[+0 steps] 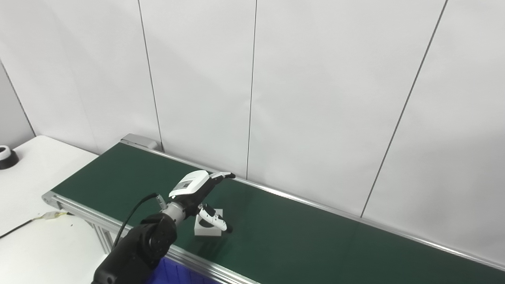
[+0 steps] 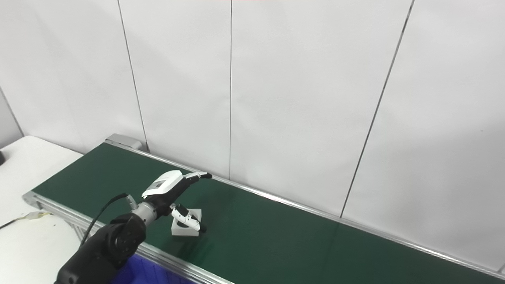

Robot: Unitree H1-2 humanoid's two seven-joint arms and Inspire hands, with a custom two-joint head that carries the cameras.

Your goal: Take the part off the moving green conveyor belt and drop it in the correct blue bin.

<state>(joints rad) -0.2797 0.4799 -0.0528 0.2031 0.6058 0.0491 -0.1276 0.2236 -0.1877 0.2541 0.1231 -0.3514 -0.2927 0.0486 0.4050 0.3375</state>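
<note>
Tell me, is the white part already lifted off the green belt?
No, the white part sits flat on the belt under the open left hand.

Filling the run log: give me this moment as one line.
left hand: open, over small white block part | part: on green conveyor belt, ungrasped | right hand: not in view

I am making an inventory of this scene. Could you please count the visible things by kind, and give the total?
Green conveyor belt: 1
White part on the belt, below the open left hand: 1
Blue bin, only partly visible at the bottom edge: 1
White table: 1
Black and white round object on the table: 1
Total: 5
</note>
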